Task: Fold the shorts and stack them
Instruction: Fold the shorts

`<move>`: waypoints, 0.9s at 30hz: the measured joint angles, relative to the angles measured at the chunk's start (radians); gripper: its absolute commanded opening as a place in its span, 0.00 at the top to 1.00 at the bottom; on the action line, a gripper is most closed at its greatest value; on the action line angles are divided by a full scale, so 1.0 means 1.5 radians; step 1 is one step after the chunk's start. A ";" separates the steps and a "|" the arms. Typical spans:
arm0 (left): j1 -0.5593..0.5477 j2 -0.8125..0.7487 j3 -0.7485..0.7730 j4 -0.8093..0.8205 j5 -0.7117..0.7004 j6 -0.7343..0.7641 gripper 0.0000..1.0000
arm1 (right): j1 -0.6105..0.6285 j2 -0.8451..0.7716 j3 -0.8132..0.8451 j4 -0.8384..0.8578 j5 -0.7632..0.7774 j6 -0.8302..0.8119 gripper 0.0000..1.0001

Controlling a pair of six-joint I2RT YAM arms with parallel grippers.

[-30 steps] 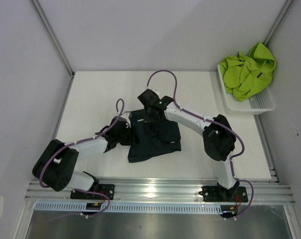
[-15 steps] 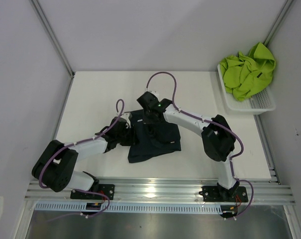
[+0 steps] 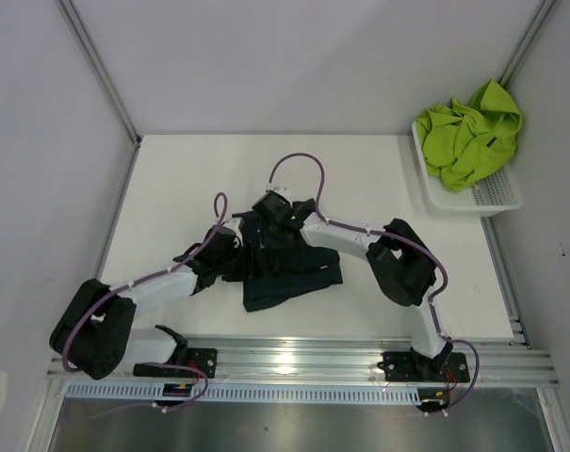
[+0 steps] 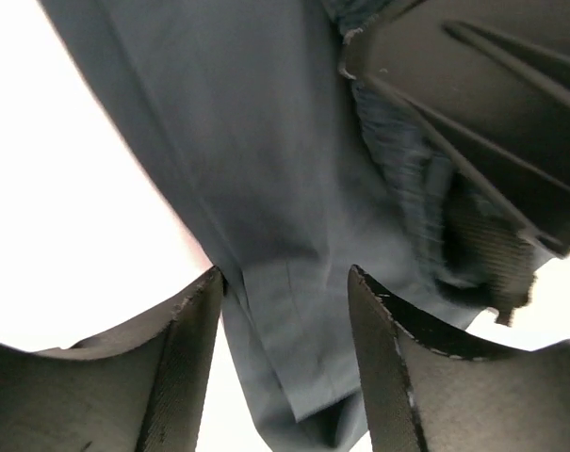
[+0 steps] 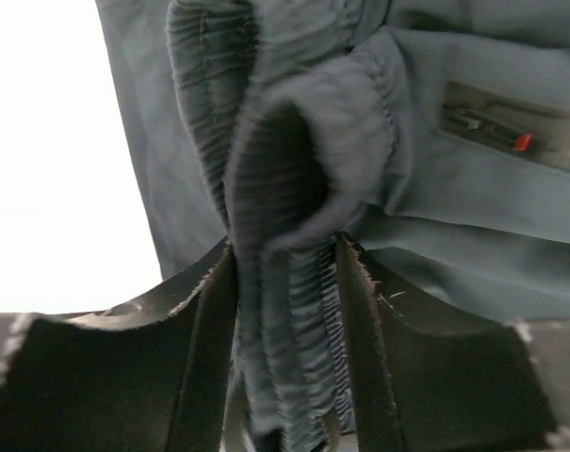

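The white table (image 3: 171,188) spreads out ahead of my two bases. Near its middle lie the dark navy shorts (image 3: 299,273), partly folded and rumpled, with both my arms bent in over their left part. At the far right corner the white mesh basket (image 3: 492,193) stands well apart from them, and the lime green shorts (image 3: 464,137) sit in it as a crumpled heap rising above the rim.

My left gripper (image 4: 285,278) hangs low over the navy cloth with its fingers spread, a smooth panel and its hem lying loose in the gap. My right gripper (image 5: 285,250) straddles the gathered waistband (image 5: 275,169), which bunches up in a fold between the fingers and touches both. I cannot tell whether they press it. A small red tab (image 5: 522,142) shows by a pocket seam.
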 measured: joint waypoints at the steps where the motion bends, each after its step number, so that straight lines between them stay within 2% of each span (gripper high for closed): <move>1: 0.000 -0.014 -0.006 -0.007 0.000 -0.005 0.40 | 0.000 -0.002 -0.010 0.015 -0.005 0.001 0.52; 5: 0.010 -0.110 -0.045 -0.026 0.000 -0.037 0.43 | -0.004 -0.031 -0.085 0.087 -0.054 0.016 0.48; 11: 0.040 -0.256 -0.072 -0.050 -0.013 -0.070 0.44 | -0.035 -0.086 -0.164 0.188 -0.147 0.055 0.48; 16: 0.055 -0.285 -0.074 -0.056 -0.018 -0.076 0.43 | -0.054 -0.122 -0.228 0.306 -0.231 0.086 0.48; 22: 0.069 -0.245 -0.054 -0.063 -0.012 -0.074 0.43 | -0.059 -0.172 -0.284 0.374 -0.272 0.107 0.73; 27: 0.070 -0.155 0.023 -0.042 0.008 -0.064 0.42 | -0.081 -0.209 -0.324 0.404 -0.279 0.118 0.82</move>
